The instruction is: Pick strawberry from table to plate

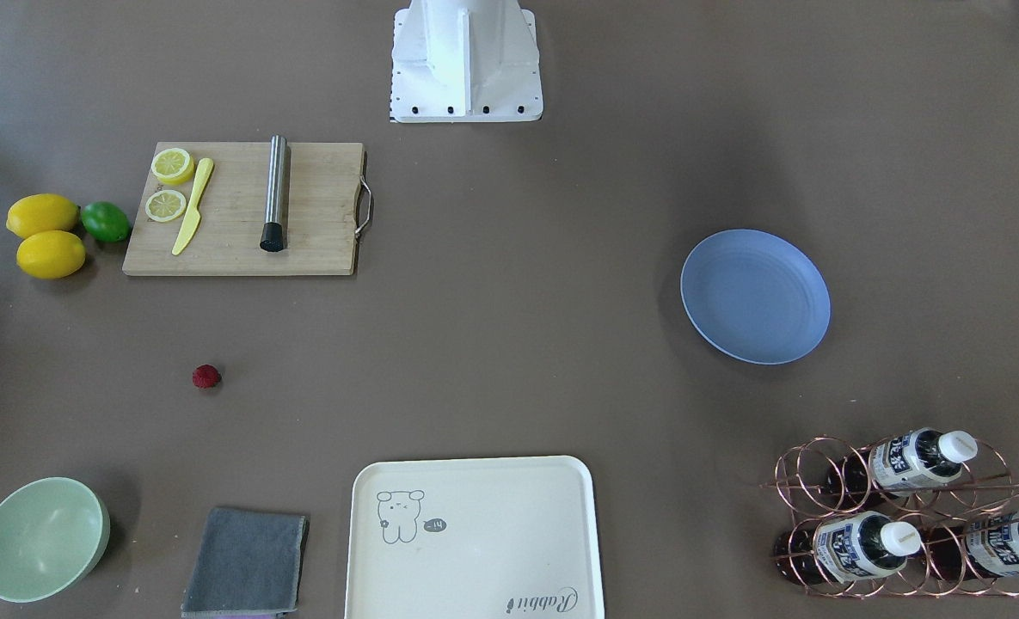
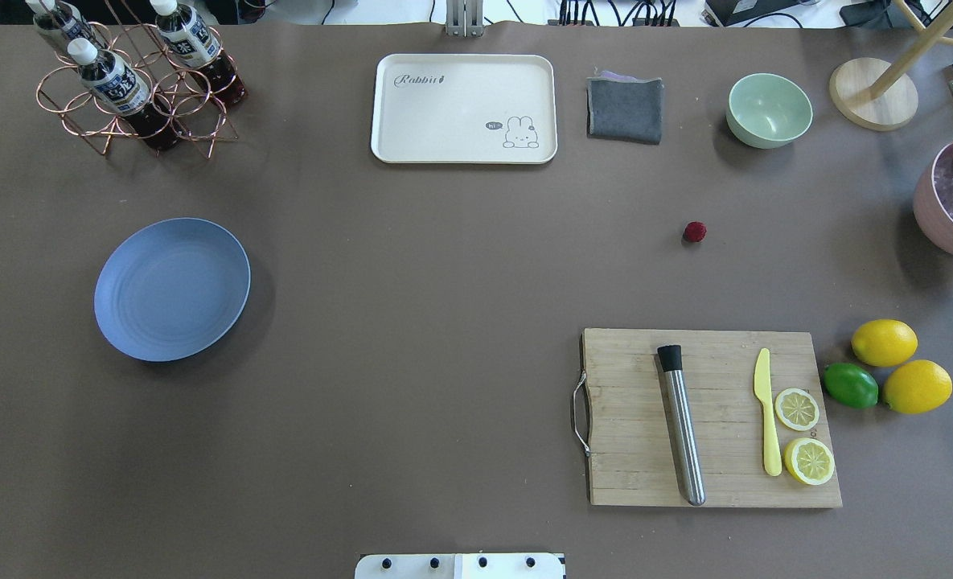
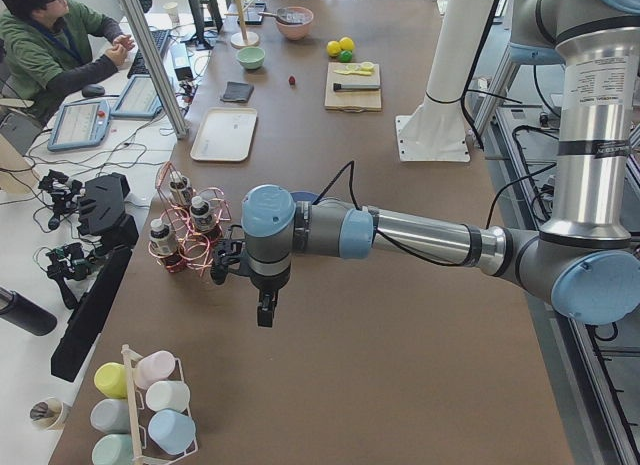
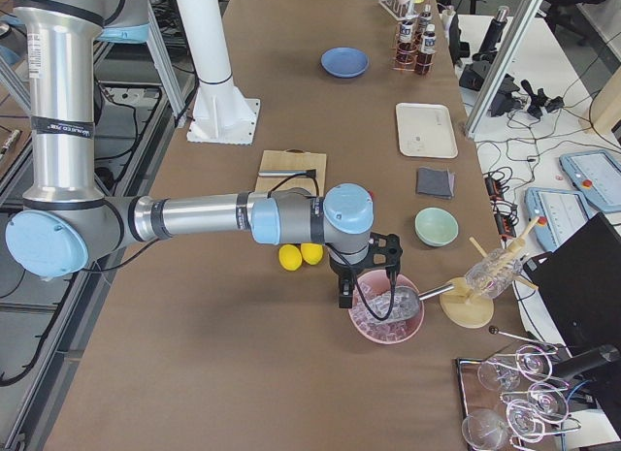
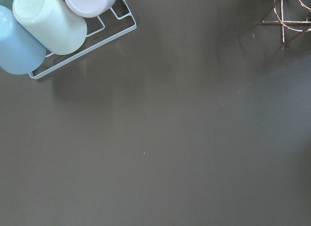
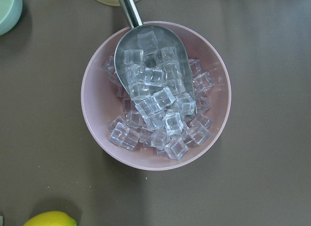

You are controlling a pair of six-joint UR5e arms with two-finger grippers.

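The strawberry is a tiny dark-red berry lying alone on the brown table, between the cutting board and the green bowl. The light-blue plate lies far across the table from it, with nothing on it. Neither gripper shows in the overhead or front view. My left gripper hangs over the table end near the bottle rack; it is open. My right gripper hovers above a pink bowl of ice at the opposite end; it is open too.
A wooden cutting board carries a steel muddler, a yellow knife and lemon slices. Two lemons and a lime lie beside it. A cream tray, grey cloth, green bowl and copper bottle rack line the far edge.
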